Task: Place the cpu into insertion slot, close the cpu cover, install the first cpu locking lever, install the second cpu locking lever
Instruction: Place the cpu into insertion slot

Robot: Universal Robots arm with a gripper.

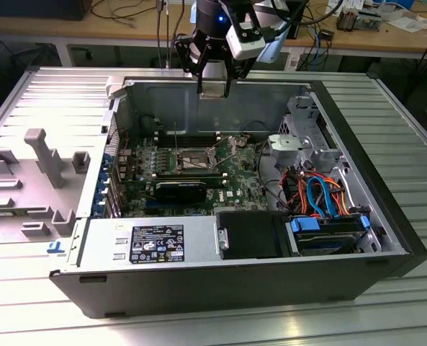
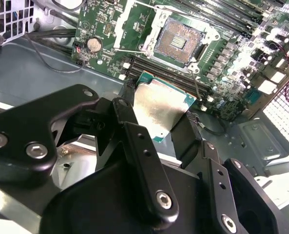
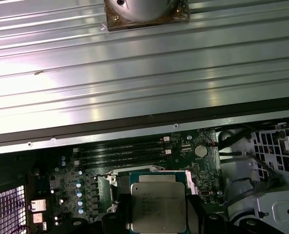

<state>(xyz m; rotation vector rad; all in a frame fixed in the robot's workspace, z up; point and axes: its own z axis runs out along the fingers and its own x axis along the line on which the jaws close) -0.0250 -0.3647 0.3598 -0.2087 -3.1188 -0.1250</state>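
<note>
Nearest and biggest: one slatted aluminium table (image 1: 386,317), under everything. On it, one black tower PC case (image 1: 220,292), laid on its side, side panel off, interior facing up. Just beside it, on the exterior view's left, one grey moulded fixture (image 1: 26,180) with upright blocks.

Inside the case along the near wall: one power supply (image 1: 148,241) with a label, one black box (image 1: 249,234), and blue-fronted drives (image 1: 328,231), count unclear. Behind those, one green motherboard (image 1: 231,176), flat on the case floor. One grey drive cage (image 1: 303,140) toward the exterior view's right of the board, with orange and blue cables (image 1: 317,194) bundled just in front of the cage.

One gripper (image 1: 214,92) up over the case's far wall, well clear of the board. Two black fingers (image 2: 185,139), clamped on opposite edges of one cpu (image 2: 161,109), metal top toward both wrist cameras. Same cpu (image 3: 158,207) in the first wrist view, in the air, apart from the socket.

On the board: long black memory slots (image 3: 120,152) in two banks, one on each side of the socket. One insertion slot (image 2: 178,41), square, metal-rimmed, uncovered, contact field showing. One coin cell (image 2: 94,45) near the board's edge.
</note>
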